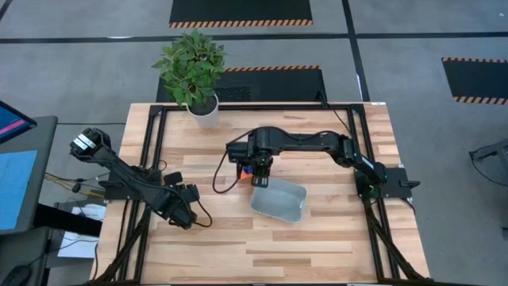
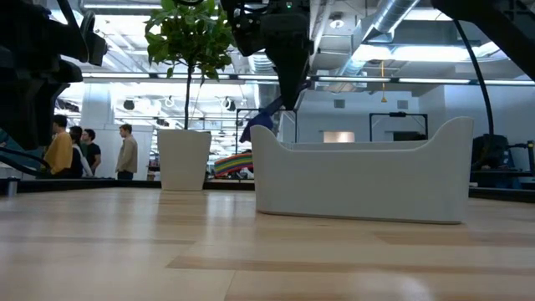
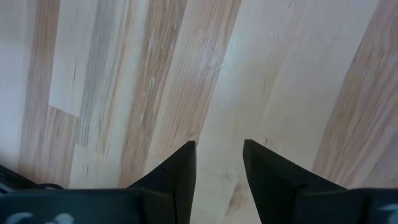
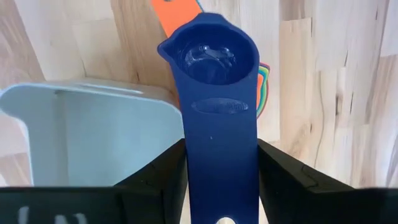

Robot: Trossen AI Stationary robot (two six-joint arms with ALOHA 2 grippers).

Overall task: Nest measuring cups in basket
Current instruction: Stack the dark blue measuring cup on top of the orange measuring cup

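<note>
While one dark blue measuring cup [image 4: 214, 112] fills the right end effector [image 4: 221, 180], one basket [image 1: 279, 200] waits

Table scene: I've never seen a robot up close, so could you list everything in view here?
Table: one, pale wood, under everything.
Basket: one, pale grey-blue, mid-table.
Dark blue measuring cup: one, held over the stack beside the basket.
Stack of measuring cups: count unclear, orange, green and red edges showing, on the wood beside the basket.
Plant: one, green, in a white pot at the table's far edge.
People: four, in the room beyond the table.
Left gripper: one, dark, open and empty, over bare wood at the left.
Right gripper: one, dark, shut on the dark blue cup's handle.
</note>
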